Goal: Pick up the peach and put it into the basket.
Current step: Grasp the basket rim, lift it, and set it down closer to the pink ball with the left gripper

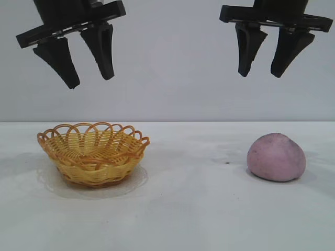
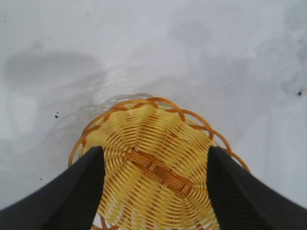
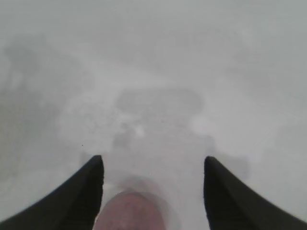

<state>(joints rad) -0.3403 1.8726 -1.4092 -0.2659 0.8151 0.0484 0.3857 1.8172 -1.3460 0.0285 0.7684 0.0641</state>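
We could see only the lower ends of both arms in the exterior view; everything above the grippers was cut off by the top edge. In the right wrist view only a blurred slice of the peach [image 3: 132, 211] showed between the fingers, at the picture's border. The left wrist view cut off the near part of the basket [image 2: 158, 167].

The peach [image 1: 276, 157] was a matte, pinkish-purple lump, rounded with a flattish base, and it sat on the white table [image 1: 199, 209], well apart from the basket [image 1: 94, 154]. The right gripper [image 1: 261, 73] hung high above the peach, fingers apart and empty. The left gripper [image 1: 91, 81] hung above the basket, likewise spread and holding nothing.
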